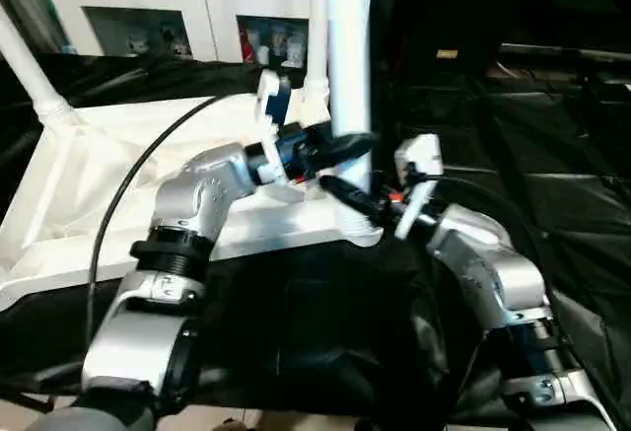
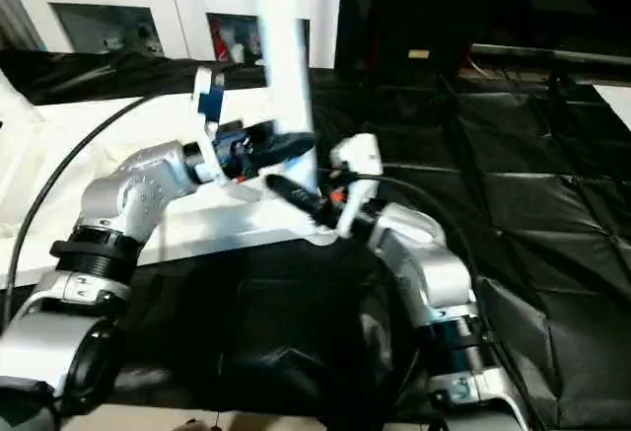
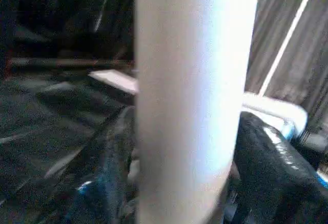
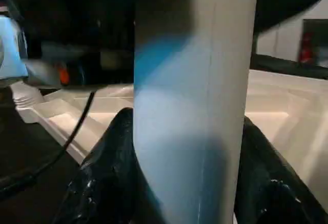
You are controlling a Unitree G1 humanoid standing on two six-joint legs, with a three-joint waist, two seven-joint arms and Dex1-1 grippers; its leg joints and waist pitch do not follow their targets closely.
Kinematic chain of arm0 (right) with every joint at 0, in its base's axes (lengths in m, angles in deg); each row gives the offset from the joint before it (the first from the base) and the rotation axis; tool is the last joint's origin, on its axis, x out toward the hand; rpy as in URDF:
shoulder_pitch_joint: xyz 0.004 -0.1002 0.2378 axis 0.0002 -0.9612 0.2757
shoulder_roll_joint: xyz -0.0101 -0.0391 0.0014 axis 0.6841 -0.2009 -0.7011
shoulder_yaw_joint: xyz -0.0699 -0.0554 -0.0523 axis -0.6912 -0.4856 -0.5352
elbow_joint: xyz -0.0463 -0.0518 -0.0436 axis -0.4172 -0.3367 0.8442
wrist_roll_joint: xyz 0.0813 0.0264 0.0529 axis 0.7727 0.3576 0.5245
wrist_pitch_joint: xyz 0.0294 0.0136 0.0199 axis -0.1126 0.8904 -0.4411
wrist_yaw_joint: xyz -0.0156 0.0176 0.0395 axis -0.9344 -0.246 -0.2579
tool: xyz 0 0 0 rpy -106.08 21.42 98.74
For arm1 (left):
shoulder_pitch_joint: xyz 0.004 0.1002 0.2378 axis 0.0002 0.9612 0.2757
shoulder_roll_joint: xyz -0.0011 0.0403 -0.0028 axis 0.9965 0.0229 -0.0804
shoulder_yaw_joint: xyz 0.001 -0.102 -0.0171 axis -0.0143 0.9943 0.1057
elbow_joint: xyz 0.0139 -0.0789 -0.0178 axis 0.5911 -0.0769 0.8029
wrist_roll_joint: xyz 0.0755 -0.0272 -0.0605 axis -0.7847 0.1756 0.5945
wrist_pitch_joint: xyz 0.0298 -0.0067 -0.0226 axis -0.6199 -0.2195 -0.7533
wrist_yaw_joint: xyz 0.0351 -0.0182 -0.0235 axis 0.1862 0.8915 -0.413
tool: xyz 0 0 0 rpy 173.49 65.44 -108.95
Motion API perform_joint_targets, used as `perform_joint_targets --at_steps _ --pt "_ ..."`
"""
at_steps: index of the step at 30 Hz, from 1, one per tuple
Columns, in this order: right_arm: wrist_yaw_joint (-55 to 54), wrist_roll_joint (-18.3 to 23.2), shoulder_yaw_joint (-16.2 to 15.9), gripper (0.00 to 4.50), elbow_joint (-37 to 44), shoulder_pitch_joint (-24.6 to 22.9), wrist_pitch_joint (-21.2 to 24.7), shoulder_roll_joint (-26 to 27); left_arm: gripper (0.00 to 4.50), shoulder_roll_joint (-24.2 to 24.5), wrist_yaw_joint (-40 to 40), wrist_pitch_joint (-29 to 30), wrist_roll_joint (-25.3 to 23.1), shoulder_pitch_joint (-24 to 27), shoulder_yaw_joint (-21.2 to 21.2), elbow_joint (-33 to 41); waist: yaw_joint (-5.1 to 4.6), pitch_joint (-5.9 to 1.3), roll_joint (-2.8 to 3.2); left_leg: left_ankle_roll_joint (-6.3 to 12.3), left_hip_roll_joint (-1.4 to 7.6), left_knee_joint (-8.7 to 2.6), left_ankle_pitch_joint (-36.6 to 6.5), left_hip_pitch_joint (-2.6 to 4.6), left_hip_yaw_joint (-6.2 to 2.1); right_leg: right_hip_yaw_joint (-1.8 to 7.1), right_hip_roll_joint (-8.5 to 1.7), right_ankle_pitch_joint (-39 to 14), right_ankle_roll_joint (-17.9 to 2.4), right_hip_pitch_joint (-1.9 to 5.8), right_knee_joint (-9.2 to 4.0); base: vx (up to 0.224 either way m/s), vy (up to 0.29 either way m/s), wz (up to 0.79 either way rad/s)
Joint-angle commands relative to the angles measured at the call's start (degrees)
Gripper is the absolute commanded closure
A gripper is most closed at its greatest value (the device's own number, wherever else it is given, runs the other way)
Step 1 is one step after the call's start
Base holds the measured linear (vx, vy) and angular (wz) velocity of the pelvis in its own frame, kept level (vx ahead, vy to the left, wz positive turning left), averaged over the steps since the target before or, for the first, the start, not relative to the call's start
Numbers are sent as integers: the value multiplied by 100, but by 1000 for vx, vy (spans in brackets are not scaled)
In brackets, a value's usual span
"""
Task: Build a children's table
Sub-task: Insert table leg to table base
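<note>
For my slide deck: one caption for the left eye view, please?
Both claws, left and right, clamp an upright white leg at the inverted tabletop's corner.

My children's table top (image 1: 89,204) lies upside down at the left middle of the head view, white plastic, its raised rim up and its ribbed underside showing. One tapered white leg (image 1: 347,46) stands upright at its near right corner, running off the top centre of the frame. A second leg (image 1: 28,66) rises tilted from the far left corner socket, in the upper left.
</note>
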Motion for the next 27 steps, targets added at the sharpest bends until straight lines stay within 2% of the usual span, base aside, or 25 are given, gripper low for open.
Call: perform_joint_targets --at_steps 1,2,6,8,10,13,18,20,21,23,26,27 --pt "17 0 45 264 136 9 74 -37 135 13 -121 209 289 -63 132 232 8 -439 21 326 -14 -308 -737 23 63 128 -244 -235 -1568 485 -297 0 0 0" --pt "16 -2 47 264 131 12 74 -38 160 14 -128 241 316 -66 145 242 10 -440 27 322 -7 -312 -752 31 58 126 -245 -297 -1537 481 -304 0 0 0" --pt "12 -4 67 264 77 55 69 -43 165 41 -69 572 527 -124 277 257 11 -441 28 298 -10 -308 -775 35 58 128 -247 -393 -1490 480 -301 0 0 0" --pt "3 0 68 264 37 84 56 -47 203 66 107 732 571 -185 379 213 14 -443 18 296 -12 -304 -754 30 55 125 -242 -395 -1482 480 -301 0 0 0" --pt "11 3 47 264 48 76 60 -55 202 110 114 722 467 -178 313 214 19 -444 20 309 -12 -303 -729 31 50 124 -243 -370 -1468 482 -301 0 0 0" --pt "12 5 39 264 48 82 70 -57 235 140 174 720 457 -146 264 279 24 -449 25 298 -12 -299 -713 29 50 126 -248 -366 -1465 485 -295 0 0 0" --pt "21 -26 48 264 45 80 56 -64 244 197 174 570 285 -117 139 350 24 -443 21 285 -17 -298 -719 23 48 126 -247 -436 -1419 487 -297 0 0 0" --pt "-110 -185 54 264 5 109 -82 -99 250 265 105 379 83 -57 -93 558 24 -443 24 254 -8 -301 -747 24 40 126 -251 -510 -1388 482 -300 0 0 0" --pt "-125 -198 57 229 -4 114 -92 -103 250 272 94 359 64 -51 -117 579 23 -443 23 242 -6 -302 -760 23 41 128 -254 -527 -1377 480 -299 0 0 0" --pt "18 -125 24 192 17 150 169 -220 255 366 -23 113 -196 3 -399 732 19 -440 22 237 -5 -304 -732 27 40 132 -245 -542 -1341 484 -301 0 0 0" --pt "27 -186 -68 174 87 166 409 -356 258 422 -68 0 -327 31 -551 841 26 -441 15 225 -17 -295 -706 25 45 135 -239 -527 -1327 487 -293 0 0 0" --pt "-50 -322 -147 161 105 202 531 -461 259 451 -82 -89 -404 40 -624 878 23 -438 11 224 -20 -295 -700 22 47 135 -236 -535 -1322 488 -300 0 0 0"
